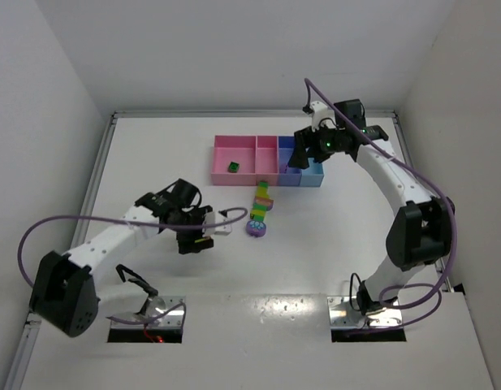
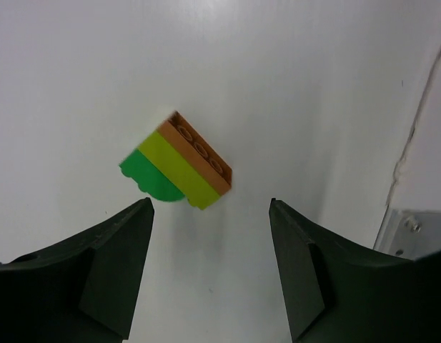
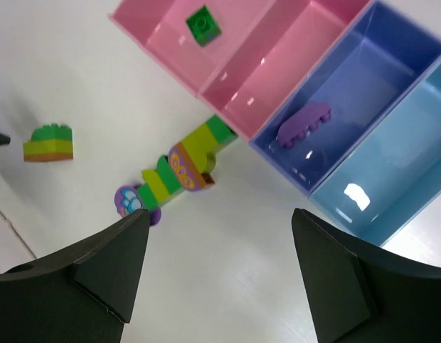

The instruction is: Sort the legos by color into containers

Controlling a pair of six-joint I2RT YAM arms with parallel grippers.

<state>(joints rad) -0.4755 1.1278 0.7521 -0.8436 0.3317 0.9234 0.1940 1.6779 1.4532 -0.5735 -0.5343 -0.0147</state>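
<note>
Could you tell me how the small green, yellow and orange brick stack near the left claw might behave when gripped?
The stack looks like hard, glossy plastic, so probably stiff, light and somewhat slippery. Its three layers seem only pressed together, so a pull across the seams might split them. Being blocky and flat-sided, it should slide rather than roll.

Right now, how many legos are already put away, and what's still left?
Done: one green brick sits in a pink compartment, and a purple piece lies in the purple-blue compartment.
In hand: nothing. The left gripper and right gripper are both open and empty.
Left: the green-yellow-orange stack on the table in front of the left gripper, plus the multicoloured strip and round purple piece outside the tray.
</note>
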